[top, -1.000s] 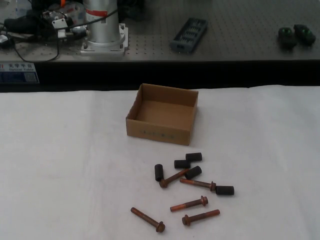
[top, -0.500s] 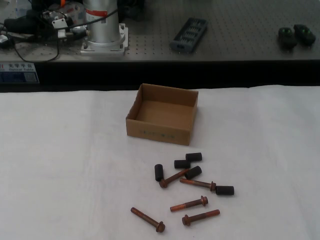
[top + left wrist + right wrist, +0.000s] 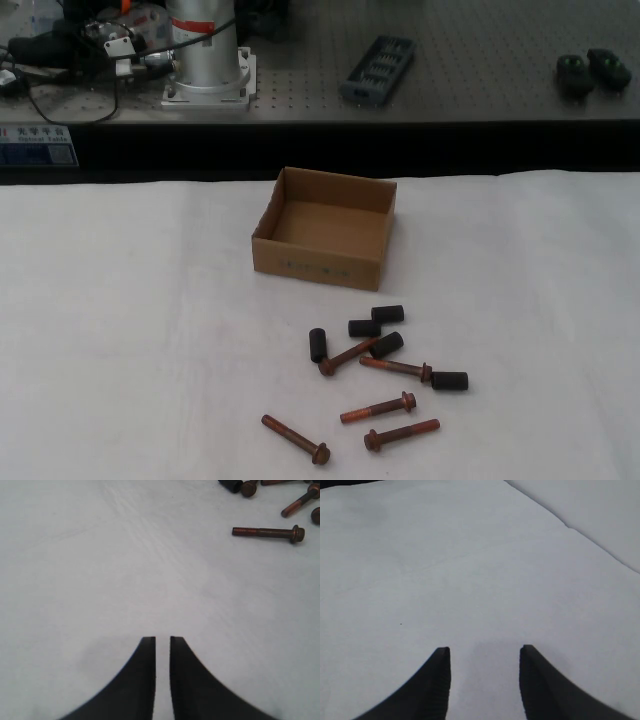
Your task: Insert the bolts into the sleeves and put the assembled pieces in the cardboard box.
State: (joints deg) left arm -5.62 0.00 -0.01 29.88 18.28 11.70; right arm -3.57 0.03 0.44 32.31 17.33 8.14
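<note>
Bolts [image 3: 378, 408], qty 5, and sleeves [image 3: 364, 328], qty 5, loose in one cluster on white sheet [image 3: 120, 330], just on near side of cardboard box [image 3: 318, 268]; box upright, open-topped, nothing seen inside. Progress approx. nil: no confirmed bolt-in-sleeve assy; 2 bolts touching or just beside sleeves, insertion not determinable from high view; remaining: all 5 insertions, then all transfers to box. Left gripper [image 3: 162, 639] low over bare sheet, fingers closed down to a narrow slit, holding nothing; a few bolts ahead of it, well apart from tips. Right gripper [image 3: 485, 650] over bare sheet, fingers spread fairly wide, holding nothing. Clearance: open sheet on both sides of cluster and box, so approach probably unobstructed from either side; tight spot likely btwn box's near wall and nearest sleeves; dark bench edge [image 3: 450, 150] beyond box; keep swings short of it.
</note>
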